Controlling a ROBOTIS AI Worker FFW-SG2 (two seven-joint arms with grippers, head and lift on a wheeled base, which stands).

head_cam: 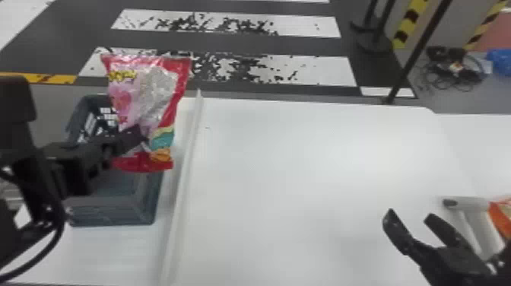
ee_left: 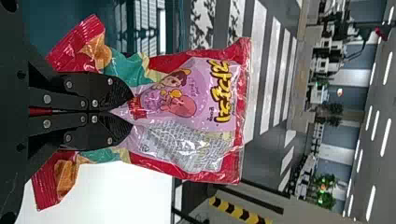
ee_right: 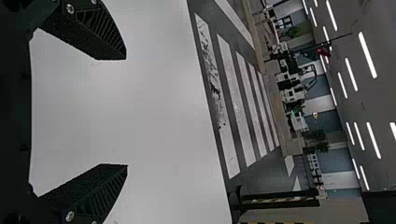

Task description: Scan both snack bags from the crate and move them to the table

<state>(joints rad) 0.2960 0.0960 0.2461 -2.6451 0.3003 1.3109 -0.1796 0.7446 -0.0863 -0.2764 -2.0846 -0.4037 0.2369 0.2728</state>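
left gripper (head_cam: 145,137) clamped on snack bag (head_cam: 152,81) above crate (head_cam: 114,211), white ridge (head_cam: 187,163) alongside; right gripper (head_cam: 410,213), fingers apart.

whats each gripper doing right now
Left gripper: closed, holding a snack bag over the crate.
Right gripper: open and empty, fingers apart above the table.

This looks like a large indoor hall, a robotics lab or test floor. Beyond the white table (head_cam: 323,171), crosswalk-like stripes (head_cam: 140,21) cross dark flooring at twelve o'clock from the robot, with black-and-yellow hazard striping (head_cam: 411,17) at one o'clock and tangled cables (head_cam: 446,57) between one and two. The wrist views show long ceiling lights (ee_right: 367,54), green plants (ee_right: 317,134) and background equipment (ee_right: 292,94).
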